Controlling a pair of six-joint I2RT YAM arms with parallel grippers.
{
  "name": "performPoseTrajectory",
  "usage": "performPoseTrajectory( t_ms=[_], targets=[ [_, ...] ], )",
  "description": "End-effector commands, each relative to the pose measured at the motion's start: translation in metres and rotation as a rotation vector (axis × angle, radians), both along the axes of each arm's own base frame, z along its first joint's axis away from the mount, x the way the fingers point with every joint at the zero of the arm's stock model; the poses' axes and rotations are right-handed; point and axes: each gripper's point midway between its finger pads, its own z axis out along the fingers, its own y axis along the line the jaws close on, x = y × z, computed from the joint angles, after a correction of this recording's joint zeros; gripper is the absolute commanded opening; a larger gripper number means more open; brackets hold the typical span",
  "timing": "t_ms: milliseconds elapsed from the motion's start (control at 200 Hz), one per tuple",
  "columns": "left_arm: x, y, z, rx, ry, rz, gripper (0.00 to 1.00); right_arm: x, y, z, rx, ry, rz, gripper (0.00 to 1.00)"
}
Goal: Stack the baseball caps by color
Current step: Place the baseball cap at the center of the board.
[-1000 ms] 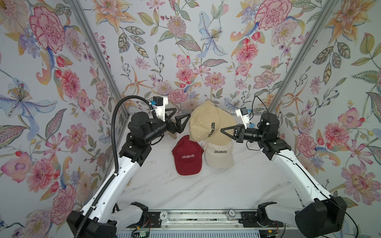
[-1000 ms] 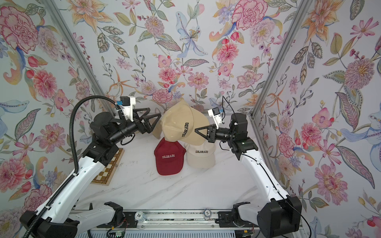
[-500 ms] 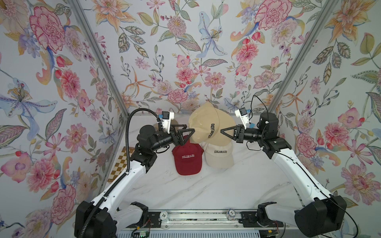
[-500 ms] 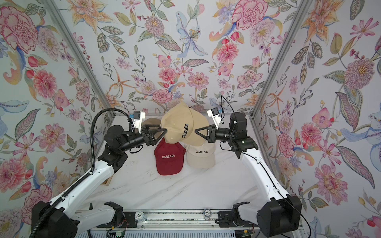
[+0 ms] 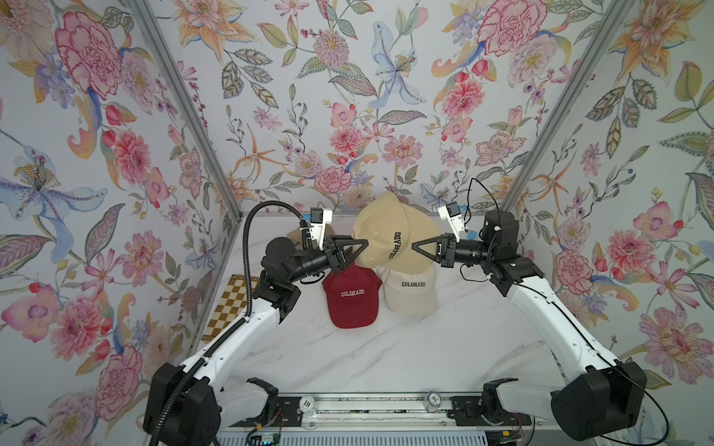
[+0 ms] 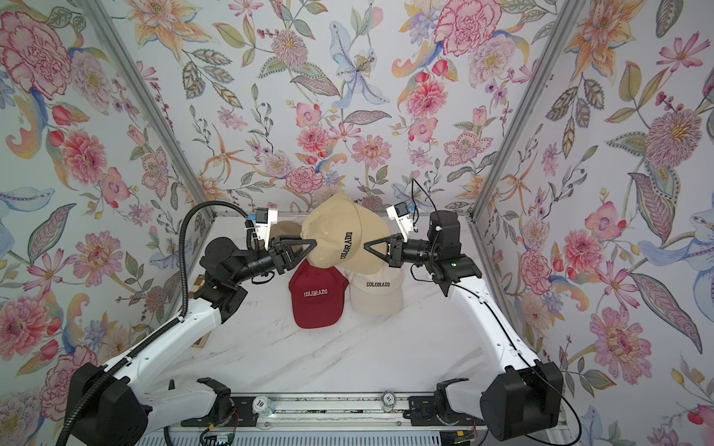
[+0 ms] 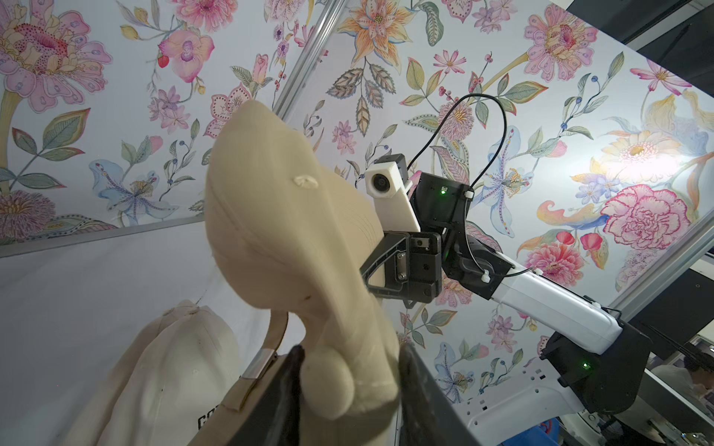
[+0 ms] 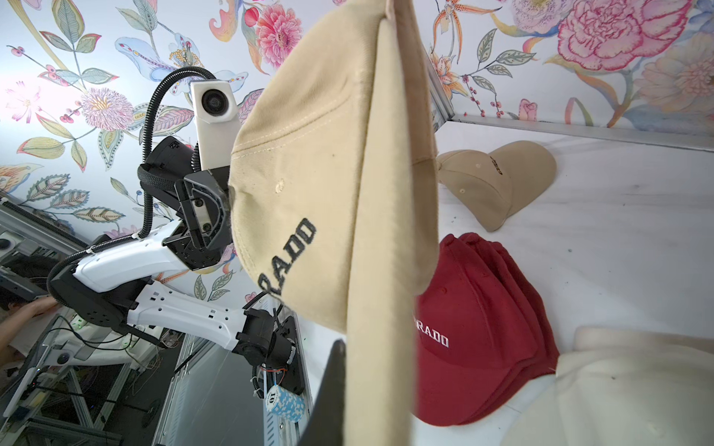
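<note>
Tan cap (image 5: 390, 235) is up in the air, held by the right arm and not touching the table (image 5: 386, 355). It is turned on its side, so its COLORADO word runs up and down. The right gripper (image 5: 414, 245) has its fingers pinched tight on the brim. The left gripper (image 5: 365, 243) is at the other end. The view from its wrist shows the soft back of the cap bunched up between its two fingers, and it is still closing on the cap.

Right under the held cap, two piles sit side by side on the table and touch each other. The red caps (image 5: 349, 297) are on the side of the left arm, stacked one on top of another. The cream caps (image 5: 411, 295) are on the side of the right arm, and I cannot tell how many are in that pile. A second tan cap (image 8: 498, 181) lies by itself on the table, farther back than the red pile. A checkered board (image 5: 228, 305) lies at the table's edge, partly under the left arm.
</note>
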Motion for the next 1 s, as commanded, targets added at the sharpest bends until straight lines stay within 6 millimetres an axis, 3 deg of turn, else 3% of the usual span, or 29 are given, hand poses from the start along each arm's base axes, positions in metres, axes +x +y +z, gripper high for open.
performPoseTrajectory(
  t_ms=[0, 450, 555, 856, 996],
  targets=[
    [-0.010, 0.002, 0.023, 0.005, -0.078, -0.005, 0.39, 0.005, 0.003, 0.000, -0.007, -0.032, 0.008, 0.00],
    [-0.016, 0.010, 0.042, 0.058, -0.132, 0.043, 0.39, 0.013, 0.003, -0.017, -0.025, 0.005, -0.009, 0.00],
    [-0.016, 0.010, 0.042, 0.057, -0.131, 0.045, 0.33, 0.013, 0.002, -0.017, -0.025, 0.005, -0.011, 0.00],
    [-0.016, 0.016, 0.041, 0.089, -0.127, 0.077, 0.03, 0.017, -0.003, -0.023, -0.032, 0.019, -0.037, 0.00],
    [-0.015, 0.023, 0.043, 0.111, -0.128, 0.118, 0.00, 0.024, -0.007, -0.029, -0.040, 0.042, -0.070, 0.00]
  ],
)
